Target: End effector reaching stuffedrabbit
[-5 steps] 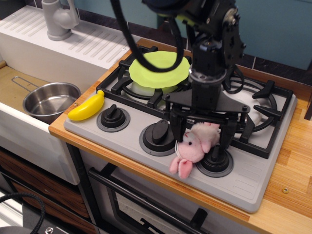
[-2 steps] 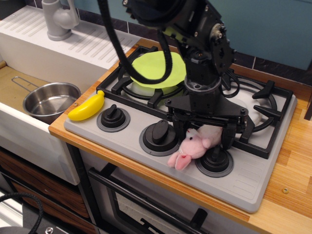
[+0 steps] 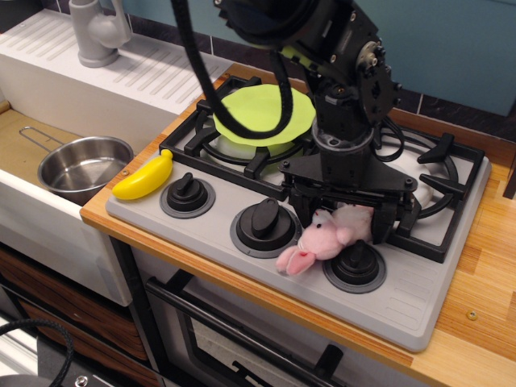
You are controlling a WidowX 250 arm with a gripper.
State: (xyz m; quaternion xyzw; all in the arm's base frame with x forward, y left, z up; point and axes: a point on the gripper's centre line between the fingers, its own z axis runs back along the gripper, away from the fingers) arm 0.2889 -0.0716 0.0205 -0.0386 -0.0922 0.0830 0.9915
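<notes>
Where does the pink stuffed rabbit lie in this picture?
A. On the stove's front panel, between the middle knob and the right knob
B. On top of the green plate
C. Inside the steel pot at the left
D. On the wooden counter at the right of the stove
A: the stuffed rabbit lies on the grey panel between the middle knob and the right knob, under the hand.

A teal wall (image 3: 459,48) with a dark tile strip backs the wooden bench (image 3: 484,266); a white sink unit (image 3: 97,81) stands beside it

Toy kitchen: gas hob (image 3: 242,153) with knobs, sink (image 3: 32,153) and pot (image 3: 83,167) left of it, oven door below.
</notes>
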